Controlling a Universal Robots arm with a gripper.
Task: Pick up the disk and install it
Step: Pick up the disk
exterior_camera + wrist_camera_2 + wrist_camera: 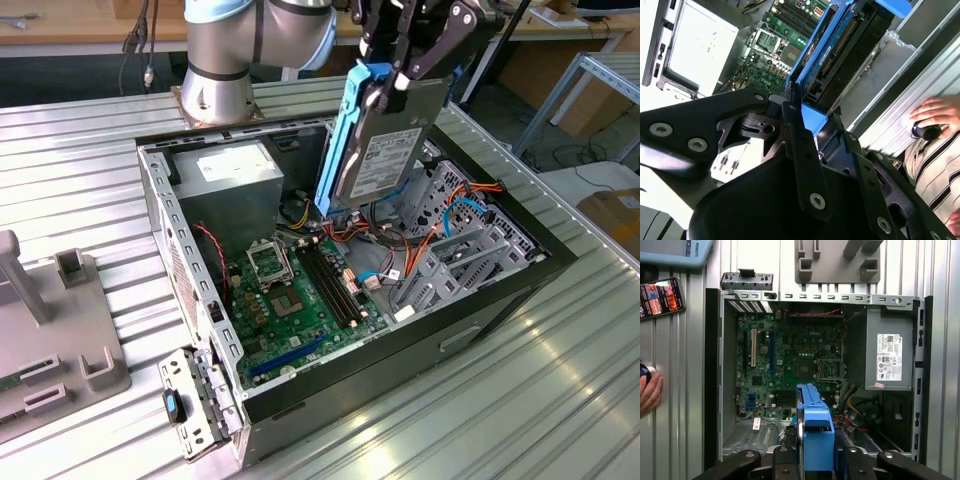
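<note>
The tool (392, 88) is clenching the disk (383, 152), holding it nearly upright above the open computer case (158, 195); any tilt going down could be snagging the loose cables (440, 235) below.

Arm (255, 35): one, silver-grey joint with pale blue cap, base flange at the exterior view's upper left.
Gripper (398, 80): black, raised, pointing down.
Fingers (445, 40): black linkages, closed from both sides on the upper end of the disk (385, 150), which hangs steeply tilted beneath them.
</note>
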